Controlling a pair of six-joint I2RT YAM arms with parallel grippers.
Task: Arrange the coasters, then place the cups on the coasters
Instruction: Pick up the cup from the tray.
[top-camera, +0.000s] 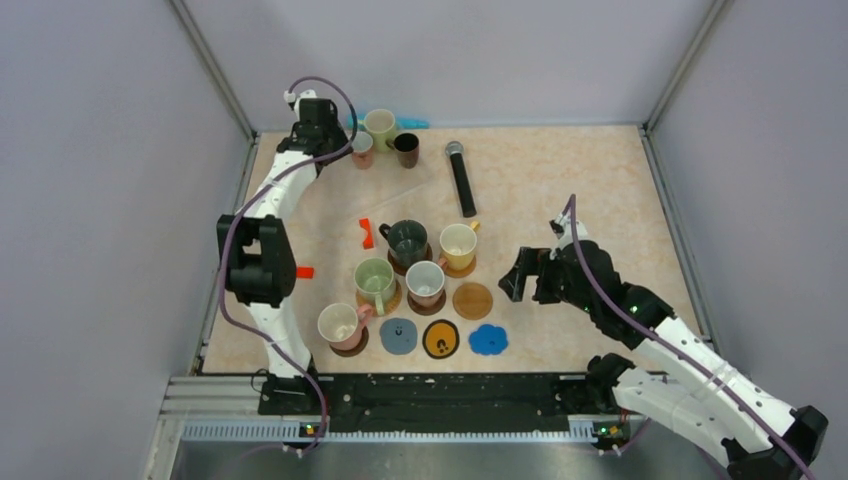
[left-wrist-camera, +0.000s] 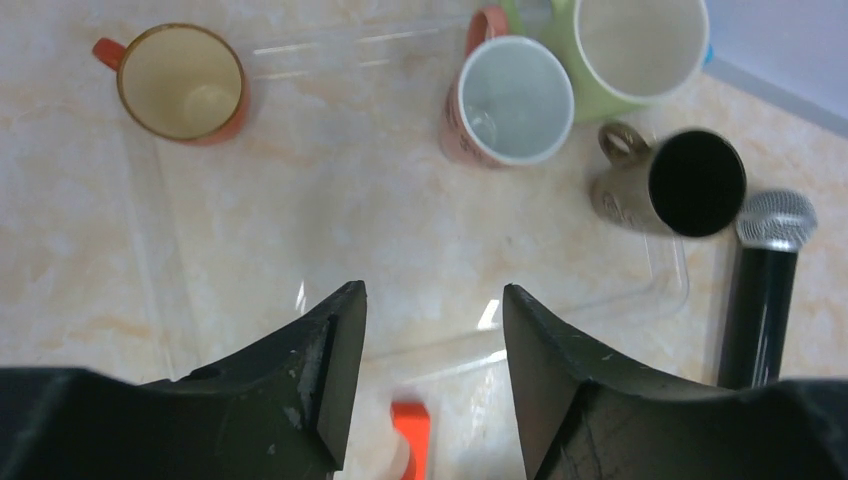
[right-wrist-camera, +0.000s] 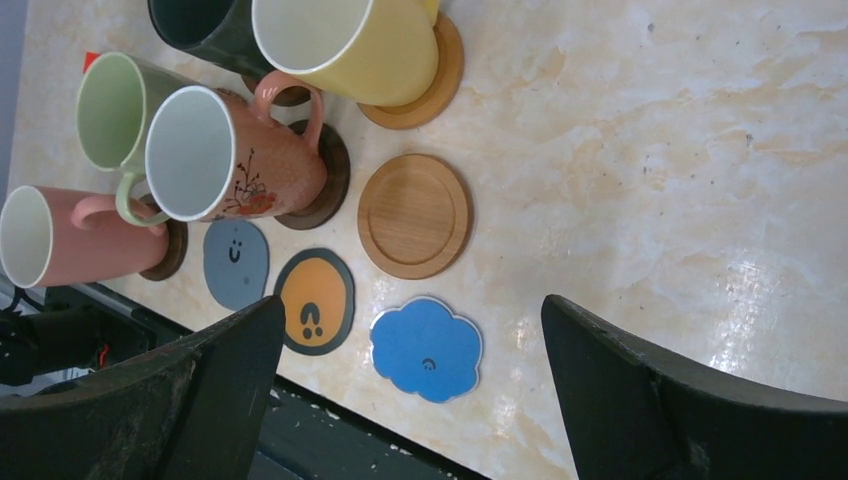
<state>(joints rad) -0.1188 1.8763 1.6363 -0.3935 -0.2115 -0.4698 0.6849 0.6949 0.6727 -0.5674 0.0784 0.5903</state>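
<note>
My left gripper (left-wrist-camera: 432, 300) is open and empty above a clear tray at the far left of the table. Ahead of it stand an orange cup (left-wrist-camera: 182, 82), a pink cup (left-wrist-camera: 507, 113), a pale green cup (left-wrist-camera: 638, 45) and a brown cup with a black inside (left-wrist-camera: 680, 185). My right gripper (right-wrist-camera: 410, 305) hangs open over bare table near the blue scalloped coaster (right-wrist-camera: 427, 348). Beside that lie a black-and-yellow coaster (right-wrist-camera: 314, 301), a grey-blue coaster (right-wrist-camera: 236, 262) and a bare wooden coaster (right-wrist-camera: 414, 215). Several cups stand on coasters, among them a yellow cup (top-camera: 459, 246) and a dark green cup (top-camera: 408, 242).
A black microphone (top-camera: 460, 178) lies at the back centre, right of the brown cup. A small red-orange piece (top-camera: 366, 232) lies left of the dark green cup. The clear tray rim (left-wrist-camera: 560, 320) crosses under my left gripper. Grey walls enclose the table.
</note>
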